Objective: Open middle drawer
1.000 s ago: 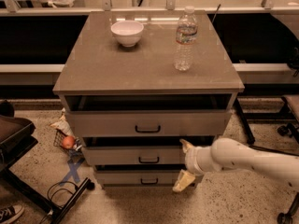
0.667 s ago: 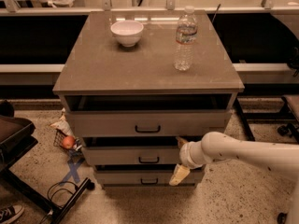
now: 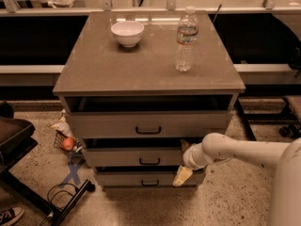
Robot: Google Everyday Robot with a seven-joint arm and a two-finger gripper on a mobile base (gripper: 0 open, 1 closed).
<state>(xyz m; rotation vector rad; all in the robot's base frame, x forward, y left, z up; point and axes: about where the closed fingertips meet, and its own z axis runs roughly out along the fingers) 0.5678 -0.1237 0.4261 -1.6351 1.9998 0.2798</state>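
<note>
The grey-beige cabinet (image 3: 94, 79) has three stacked drawers. The middle drawer (image 3: 127, 157) is the second front, with a small black bar handle (image 3: 149, 161) at its centre and a dark gap above it. My gripper (image 3: 184, 161) comes in from the right on a white arm (image 3: 235, 152) and sits at the right end of that drawer front, right of the handle. One pale finger (image 3: 182, 175) points down past the front's lower edge, and another shows just above the front. The gripper looks open.
A white bowl (image 3: 127, 33) and a water bottle (image 3: 186, 39) stand on the cabinet top. On the floor at the left are a red apple (image 3: 68, 143), blue tape (image 3: 73, 172), a cable and a black chair base (image 3: 66, 206). A shelf runs behind the cabinet.
The arm has moved down a little. The gripper is still at the right end of the middle drawer front.
</note>
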